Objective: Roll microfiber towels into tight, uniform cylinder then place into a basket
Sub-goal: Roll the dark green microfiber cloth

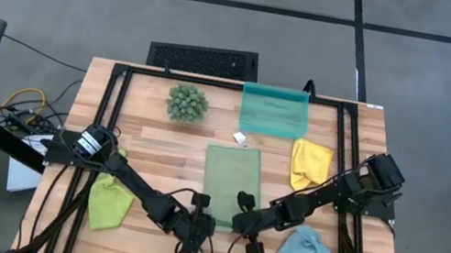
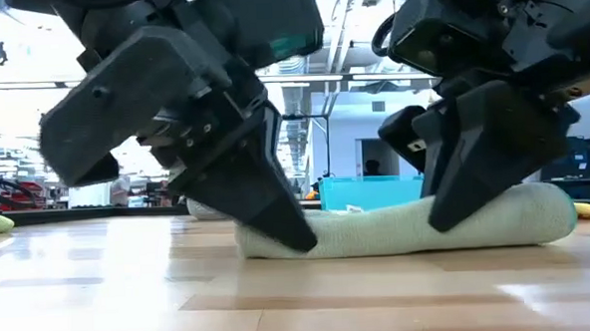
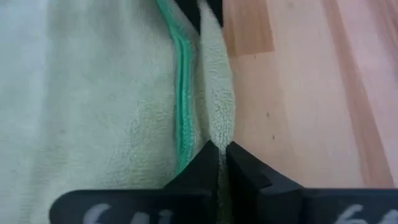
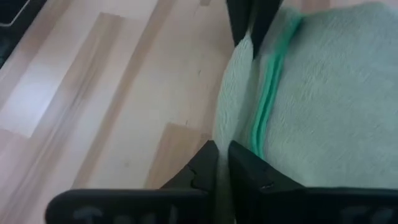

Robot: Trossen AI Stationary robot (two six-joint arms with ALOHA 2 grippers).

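Both tools point(image 1: 197, 233) point(image 1: 247, 228) low on sage towel point(image 1: 231, 179)

Both arms reach low; left tool point(image 1: 195, 236) pinched shut, right tool point(image 1: 246, 233) nearly closed.

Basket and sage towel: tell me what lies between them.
High view: between the basket and sage towel lies a small white scrap on otherwise bare wood.
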